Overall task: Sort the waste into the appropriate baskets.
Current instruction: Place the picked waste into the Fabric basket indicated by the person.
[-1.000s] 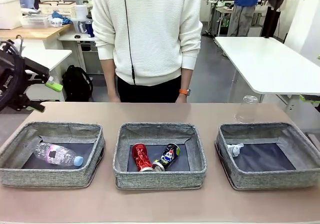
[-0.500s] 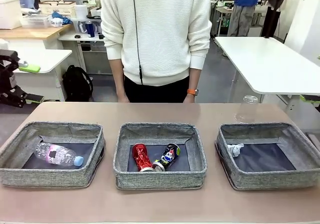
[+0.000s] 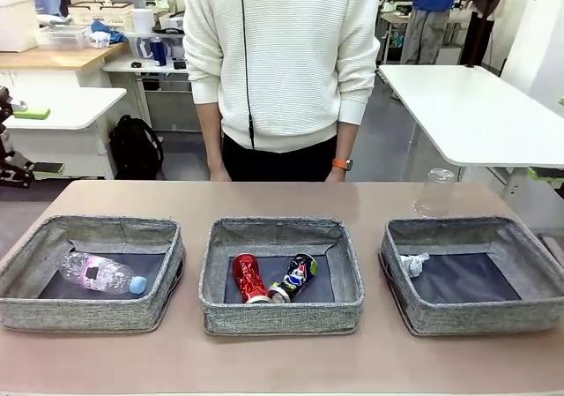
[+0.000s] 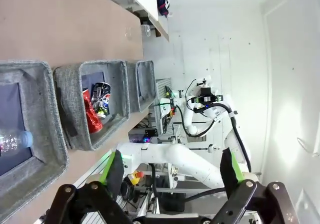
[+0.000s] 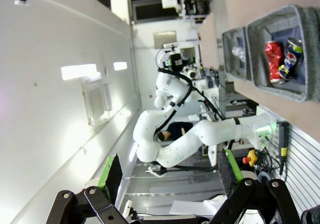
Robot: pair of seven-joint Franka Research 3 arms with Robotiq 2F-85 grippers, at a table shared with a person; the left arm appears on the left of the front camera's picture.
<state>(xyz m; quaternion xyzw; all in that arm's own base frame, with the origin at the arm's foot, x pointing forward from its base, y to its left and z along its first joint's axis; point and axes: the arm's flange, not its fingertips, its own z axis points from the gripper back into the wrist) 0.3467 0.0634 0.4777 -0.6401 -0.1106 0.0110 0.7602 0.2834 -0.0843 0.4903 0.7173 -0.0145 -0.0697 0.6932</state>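
grey woven baskets [image 3: 92, 312] sit in a row, waste sorted by kind: bottle [image 3: 101, 273] left, red can [image 3: 248, 278] and dark can [image 3: 297, 275] middle, paper wad [image 3: 412, 264] right. left gripper [image 4: 170, 170] and right gripper [image 5: 167, 173] spread wide, empty, raised clear.

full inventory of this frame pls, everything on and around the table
baskets: 3, grey woven, in a row: left, middle, right
plastic bottle: 1, clear, blue cap, lying in left basket
red can: 1, crushed, middle basket
dark can: 1, blue-black, crushed, beside the red can
paper wad: 1, white, right basket
cup: 1, clear, upright on table behind right basket
table: 1, tan
person: 1, white sweater, far side
left gripper: open, empty
right gripper: open, empty
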